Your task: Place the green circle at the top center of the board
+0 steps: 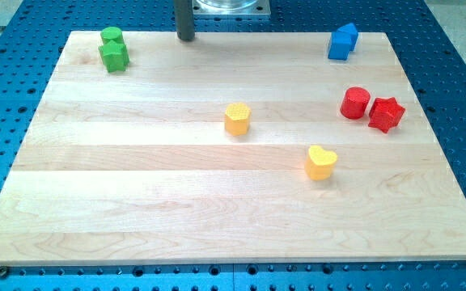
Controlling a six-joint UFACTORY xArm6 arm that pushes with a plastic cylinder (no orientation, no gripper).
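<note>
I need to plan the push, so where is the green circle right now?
The green circle sits in the board's top-left corner in the camera view, touching the green star just below it, left of my tip.

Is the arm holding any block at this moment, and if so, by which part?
Nothing is held. My tip stands at the board's top edge, touching no block; the green circle lies apart toward the view's left, beside the green star.

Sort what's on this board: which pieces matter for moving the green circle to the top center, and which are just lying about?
Job:
green circle block
my tip, to its right
wooden board

Lying about:
green star block
blue block
red cylinder
red star block
yellow hexagon block
yellow heart block
</note>
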